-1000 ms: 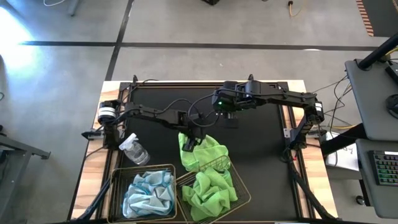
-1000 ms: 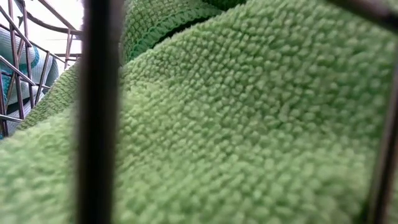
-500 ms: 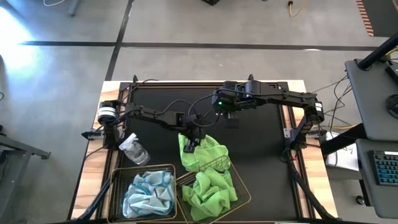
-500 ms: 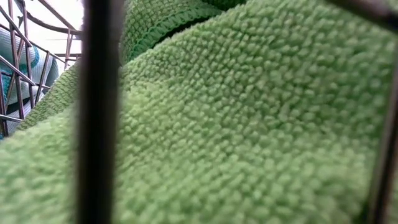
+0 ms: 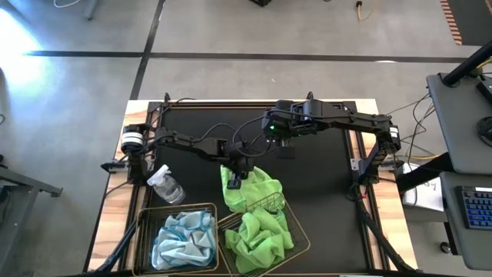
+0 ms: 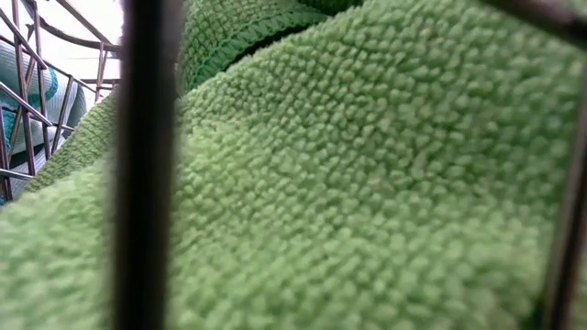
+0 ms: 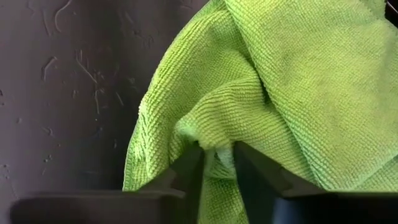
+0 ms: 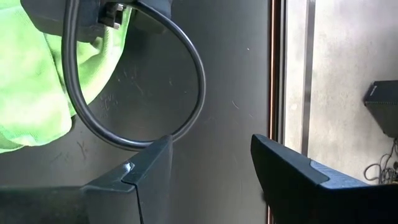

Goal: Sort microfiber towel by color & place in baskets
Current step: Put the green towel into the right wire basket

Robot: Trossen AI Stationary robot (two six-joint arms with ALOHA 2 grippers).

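Sorting status, high view. Left basket [image 5: 146,231], lower left of the frame: holds pale blue towels [image 5: 183,238], apparently complete for that colour, since no blue cloth shows loose on the worktop [image 5: 323,200]. Right basket [image 5: 301,235], lower centre, set at a slant: holds a bunched green towel [image 5: 257,237]. One loose green towel [image 5: 257,187] remains outside, lying on the black mat just above that basket, its lower edge draped at or over the basket's rim. Left pincer [image 5: 237,174]: down on the upper left corner of this loose towel, fingers [image 7: 189,171] drawn in on a raised fold of it, pinching the cloth; the grip looks fresh and the towel is not yet lifted. Right pincer [image 5: 284,142]: spread wide, empty, waiting above the mat at upper centre. Spray bottle [image 5: 166,185]: lies left of the loose towel, not part of the sort. Remaining, by judgement: carry this last green towel into the right basket.
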